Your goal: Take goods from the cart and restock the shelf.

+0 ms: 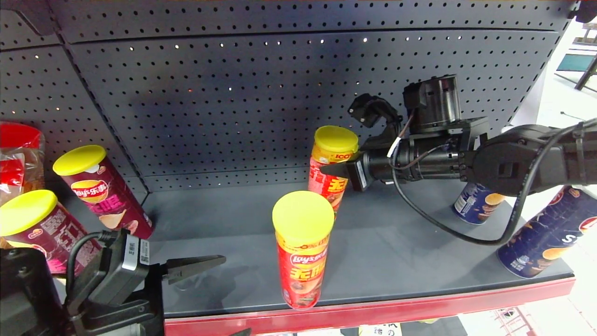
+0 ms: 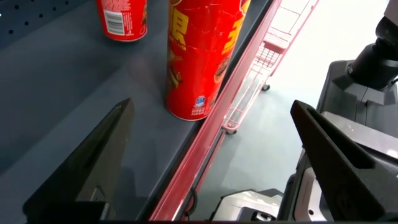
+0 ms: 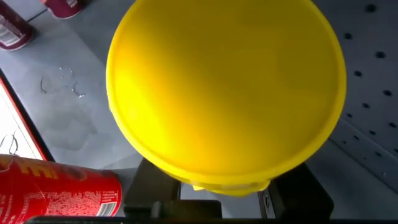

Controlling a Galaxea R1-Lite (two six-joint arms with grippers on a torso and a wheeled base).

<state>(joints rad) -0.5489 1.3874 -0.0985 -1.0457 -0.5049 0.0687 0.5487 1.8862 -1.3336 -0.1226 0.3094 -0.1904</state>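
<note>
Right arm is held level, brought in from the right of the front can (image 1: 303, 252), with the wrist camera housing on top. A black cable (image 1: 447, 228) is looped down from the arm over the bare deck to the right of the front can.

Right end effector (image 1: 336, 170) is closed on the rear can (image 1: 335, 142), just under its yellow lid. One dark finger (image 1: 333, 169) is seen across the label. The rear can is placed behind the front can and slightly to its right, close to the pegboard back (image 1: 233, 93). Whether its base is touching the shelf (image 1: 396, 247) cannot be told. From the right wrist, the lid is seen close up.

Left arm is held low, to the left of and below the front can, at the shelf's front edge. Left end effector (image 2: 214, 165) is spread wide, with nothing between its fingers (image 2: 93, 168).

The front can is stood upright just beside the red front lip (image 1: 419, 310). Open deck is left on both sides of it. Two maroon cans (image 1: 102, 191) are leaned well to its left. Two blue cans (image 1: 545, 233) are set well to its right, the nearer one close to the lip at the shelf's right end. A clear gap is seen between the front can and the rear can. The cart (image 2: 267, 56) is seen beyond the lip.
</note>
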